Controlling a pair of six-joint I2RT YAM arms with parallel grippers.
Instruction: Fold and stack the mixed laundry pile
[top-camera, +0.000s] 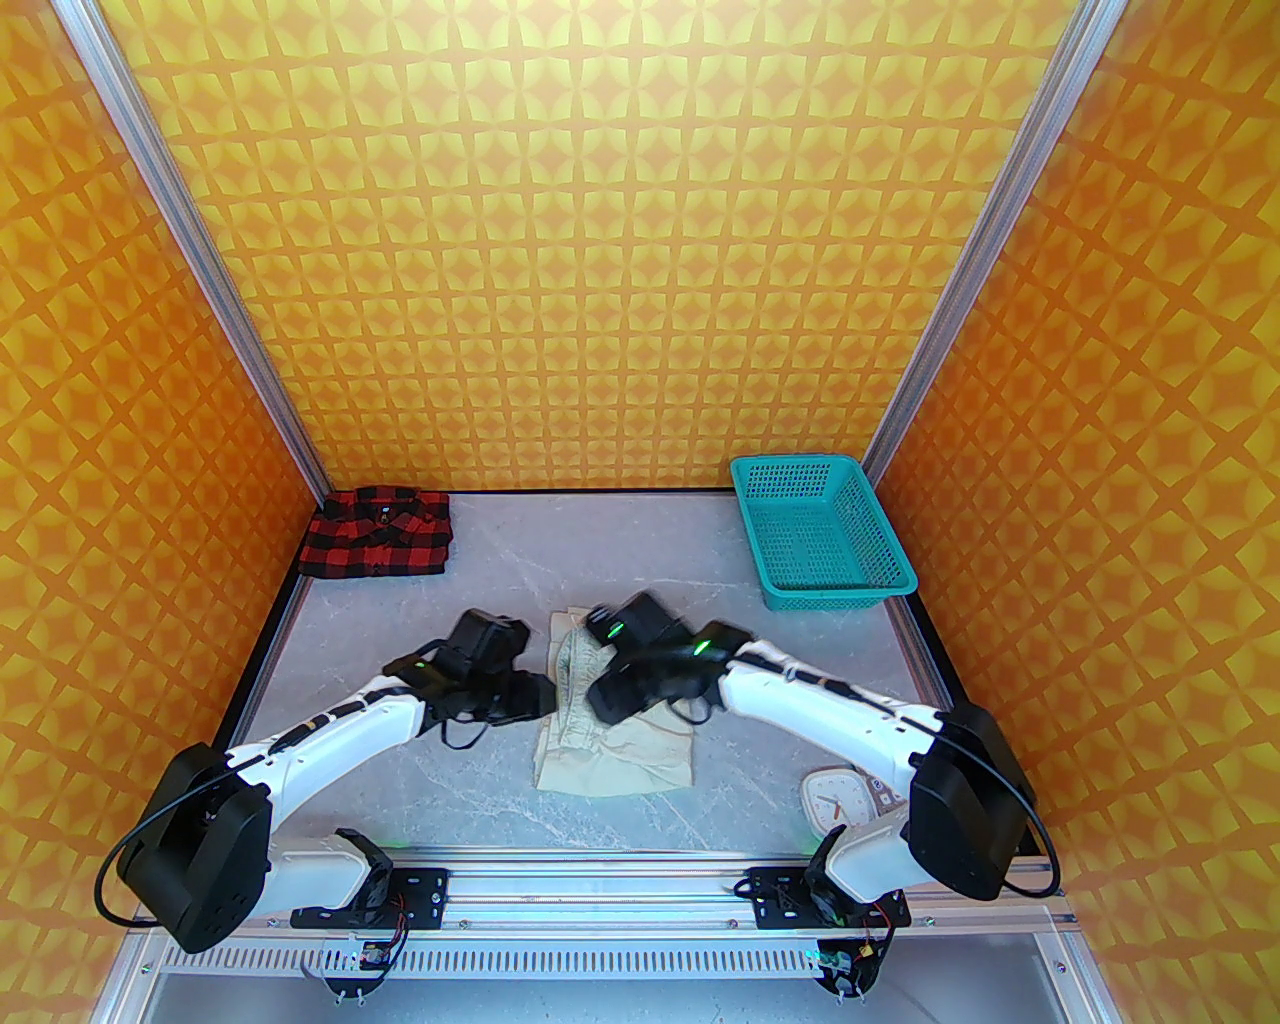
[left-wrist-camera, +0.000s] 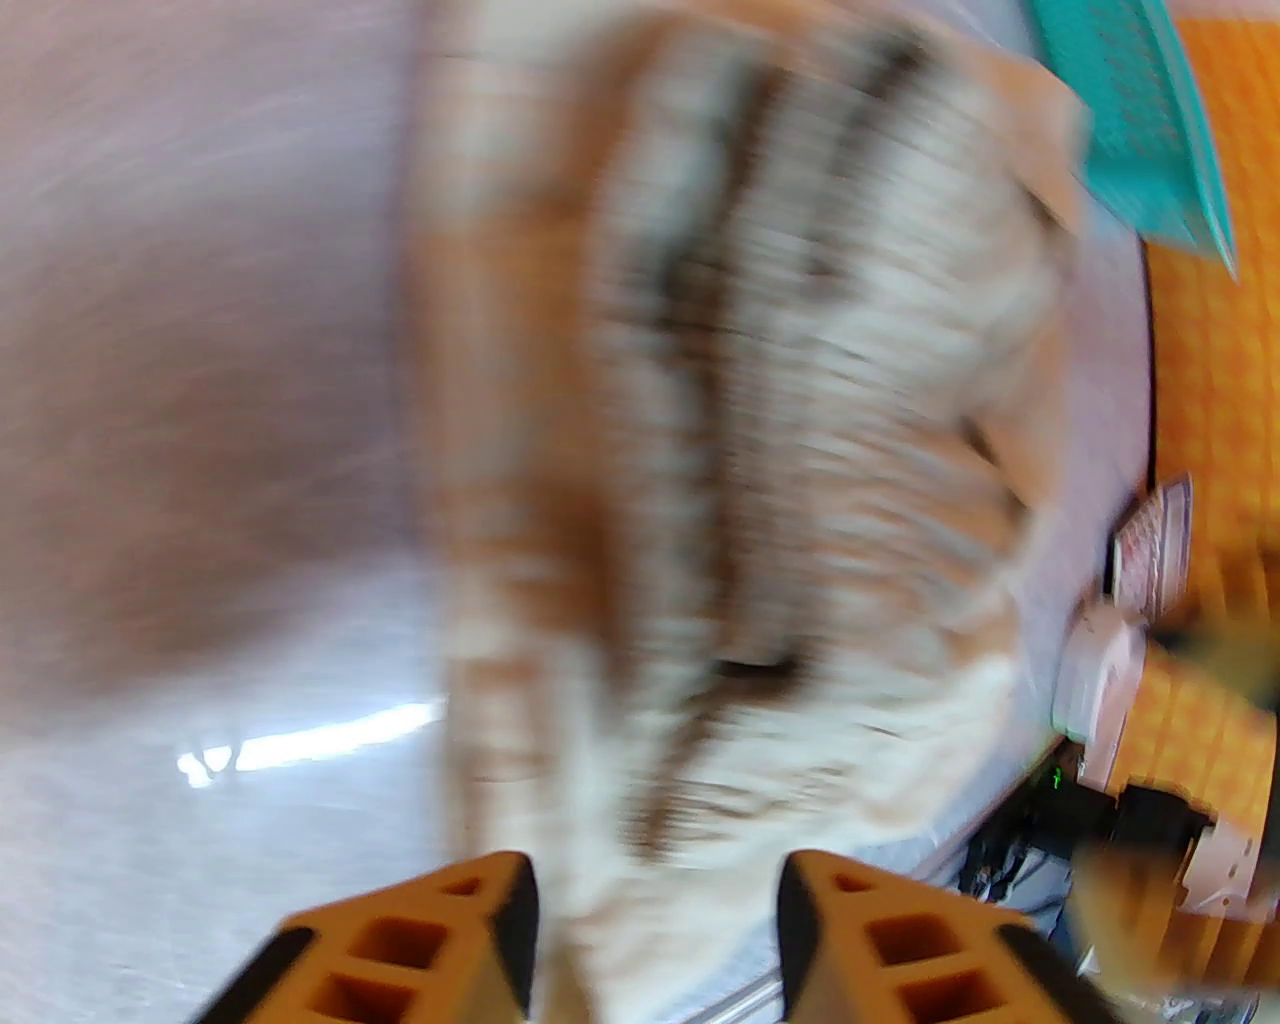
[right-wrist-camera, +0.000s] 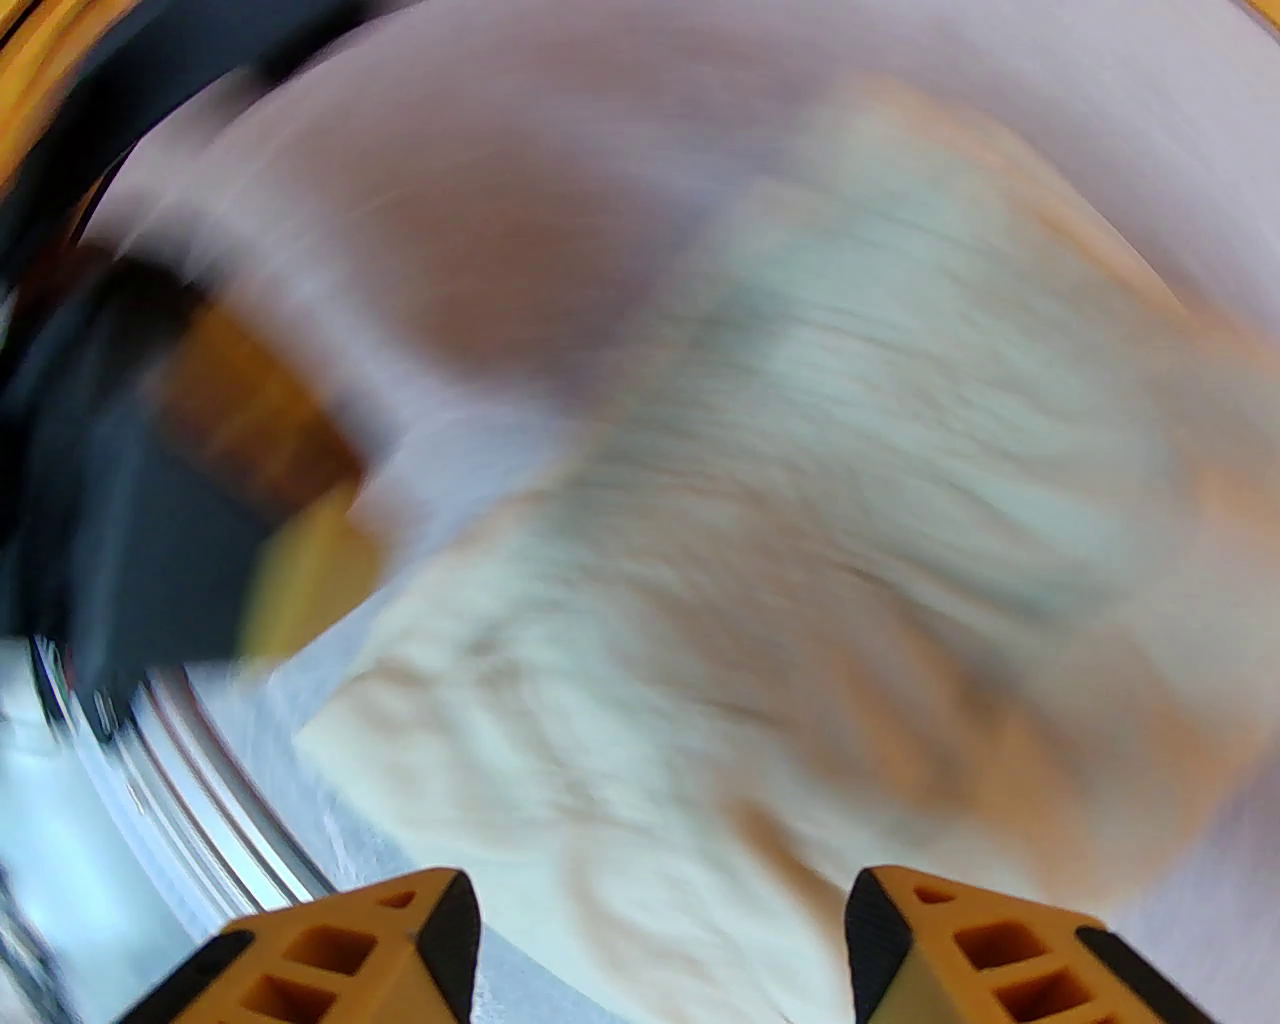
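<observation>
Teal mesh basket (top-camera: 822, 535), two o'clock on grey table (top-camera: 380, 620). White clock (top-camera: 835, 797), four o'clock, dial showing.

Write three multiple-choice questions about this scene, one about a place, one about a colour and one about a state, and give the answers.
1. Where does the shirt lie?
A) far left corner
B) middle
C) near right corner
2. What colour is the basket?
A) red
B) teal
C) white
3. How is the right gripper?
A) shut on cloth
B) shut, empty
C) open
Answers: 1 A, it lies folded at the back left; 2 B, its mesh is teal; 3 C, its fingers stand apart above the trousers.
</observation>
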